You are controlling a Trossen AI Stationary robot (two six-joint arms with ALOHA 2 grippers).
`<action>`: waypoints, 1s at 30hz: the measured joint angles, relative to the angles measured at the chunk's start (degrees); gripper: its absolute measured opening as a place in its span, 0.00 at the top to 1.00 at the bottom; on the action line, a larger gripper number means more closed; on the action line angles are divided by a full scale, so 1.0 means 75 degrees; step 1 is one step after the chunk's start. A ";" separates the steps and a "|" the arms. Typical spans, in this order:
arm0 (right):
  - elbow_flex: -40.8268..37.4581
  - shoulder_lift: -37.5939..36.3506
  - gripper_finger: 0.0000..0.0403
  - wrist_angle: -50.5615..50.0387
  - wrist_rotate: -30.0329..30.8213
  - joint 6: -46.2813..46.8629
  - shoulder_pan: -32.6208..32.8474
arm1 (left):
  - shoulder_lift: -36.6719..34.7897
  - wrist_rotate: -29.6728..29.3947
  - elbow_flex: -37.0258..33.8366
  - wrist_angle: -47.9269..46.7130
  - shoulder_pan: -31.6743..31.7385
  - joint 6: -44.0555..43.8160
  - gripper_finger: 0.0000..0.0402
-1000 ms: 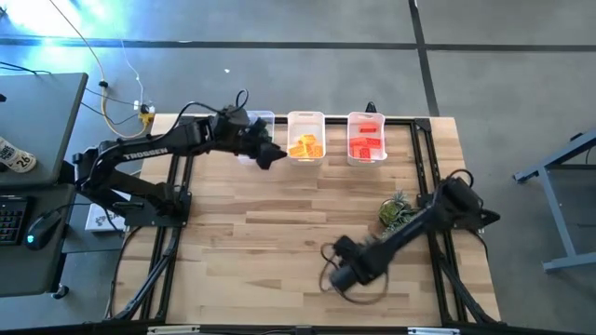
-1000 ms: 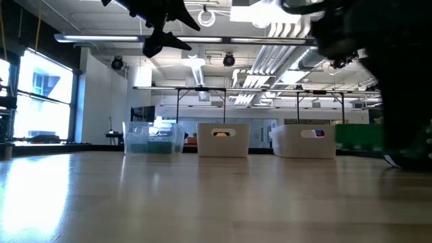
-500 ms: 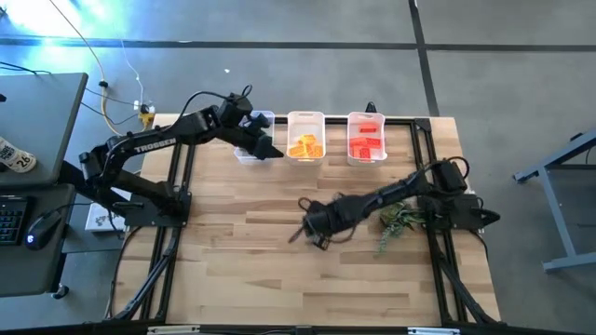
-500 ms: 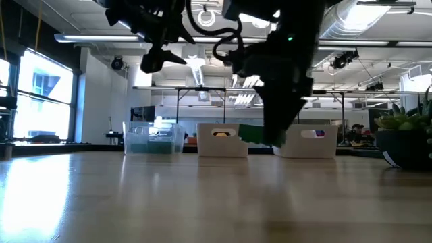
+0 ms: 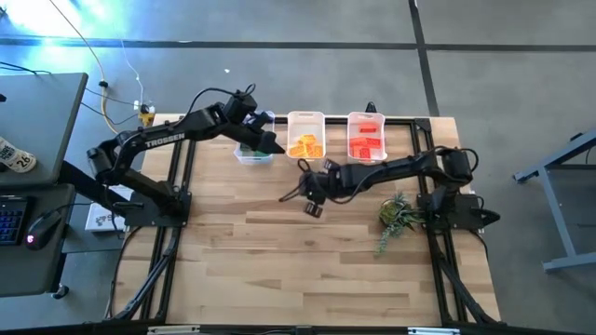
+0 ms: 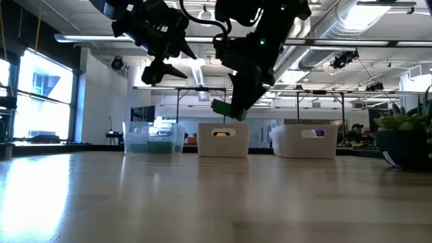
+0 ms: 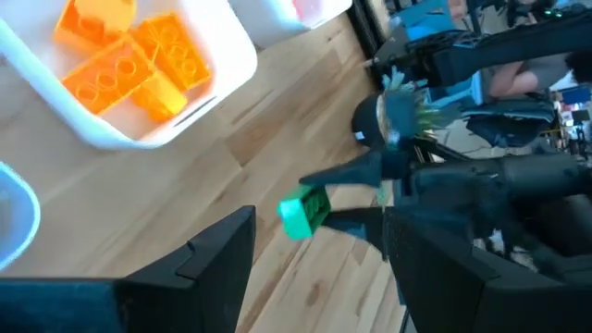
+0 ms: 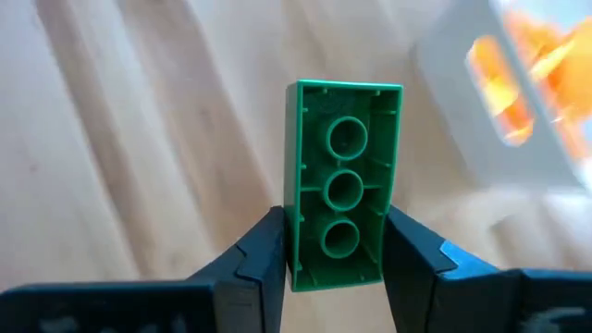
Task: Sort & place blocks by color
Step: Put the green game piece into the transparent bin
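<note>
Spanning pale wood planks, table [image 5: 279, 261], grey floor [image 5: 521, 74] around

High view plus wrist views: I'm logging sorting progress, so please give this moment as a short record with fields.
right gripper: shut on a green studded plastic brick, carried above the table
left gripper: open, empty, over the left clear bin
middle bin: orange bricks
right bin: red bricks
loose bricks on table: none visible
</note>
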 joint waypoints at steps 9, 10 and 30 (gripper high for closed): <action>0.0009 -0.0111 0.72 0.0899 0.0453 -0.1693 -0.0454 | 0.0079 0.0018 0.0000 0.0316 -0.0028 -0.0632 0.43; 0.0009 -0.0111 0.72 0.1027 0.0560 -0.1877 -0.0478 | 0.0079 0.0017 0.0000 0.0303 -0.0026 -0.0691 0.43; 0.0902 -0.0172 0.72 0.2366 0.1782 -0.3184 -0.0768 | 0.0102 -0.0442 0.0000 0.0459 -0.0172 -0.1419 0.43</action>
